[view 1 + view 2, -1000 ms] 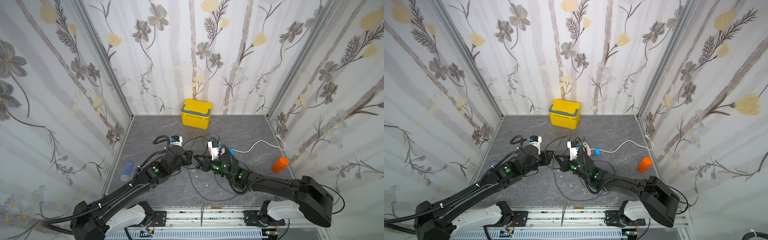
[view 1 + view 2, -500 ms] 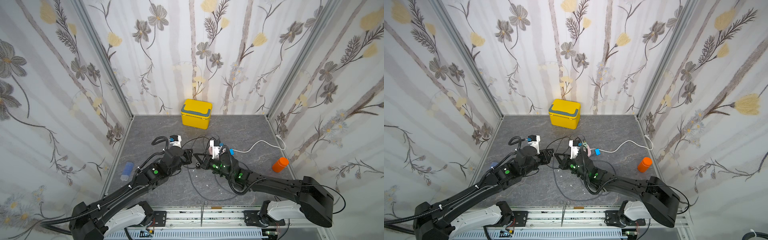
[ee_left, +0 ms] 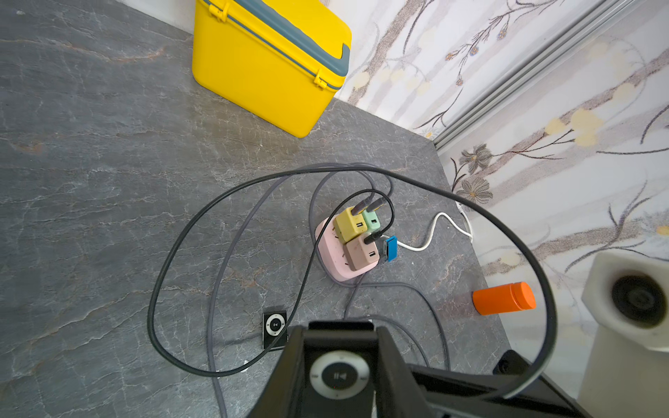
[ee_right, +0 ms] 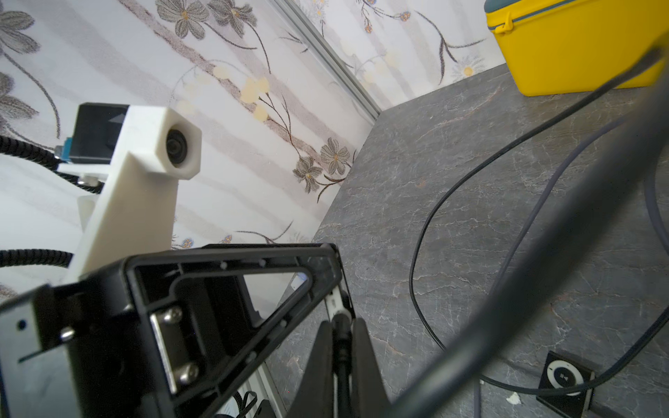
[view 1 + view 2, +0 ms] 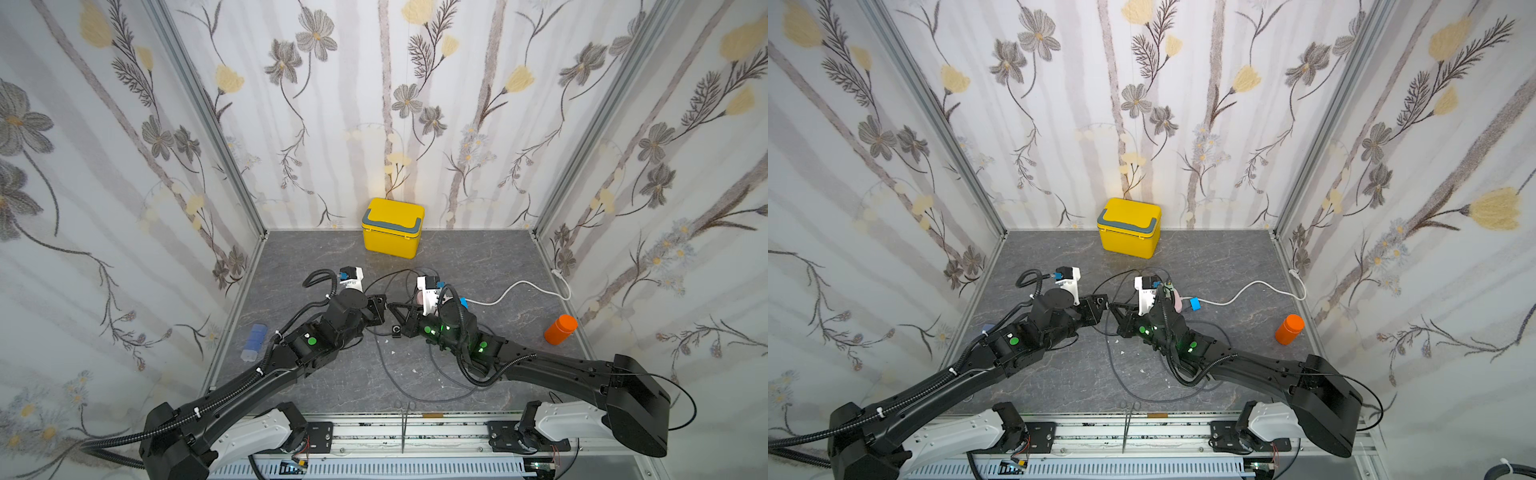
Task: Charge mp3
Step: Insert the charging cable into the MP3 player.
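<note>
My left gripper (image 3: pixel 340 333) is shut on a black mp3 (image 3: pixel 340 374) with a white control ring, held above the table. A second, similar player (image 3: pixel 275 327) lies flat on the grey table (image 3: pixel 90 181); the right wrist view shows it too (image 4: pixel 564 380). My right gripper (image 4: pixel 340 324) is shut on the plug (image 4: pixel 339 318) of a black cable (image 3: pixel 173 246). The plug's white tip reaches the left gripper's finger edge; whether it sits in the mp3 is hidden. In both top views the left gripper (image 5: pixel 380 307) and right gripper (image 5: pixel 395 309) meet tip to tip mid-table.
A pink power strip (image 3: pixel 327 253) with coloured chargers stands behind the grippers, with grey and black cables looping around it. A yellow box (image 5: pixel 392 227) is at the back wall, an orange bottle (image 5: pixel 560 329) at the right, a clear bottle (image 5: pixel 254 341) at the left.
Both grippers have drifted slightly toward the back of the table, staying tip to tip. Neither grip has changed.
</note>
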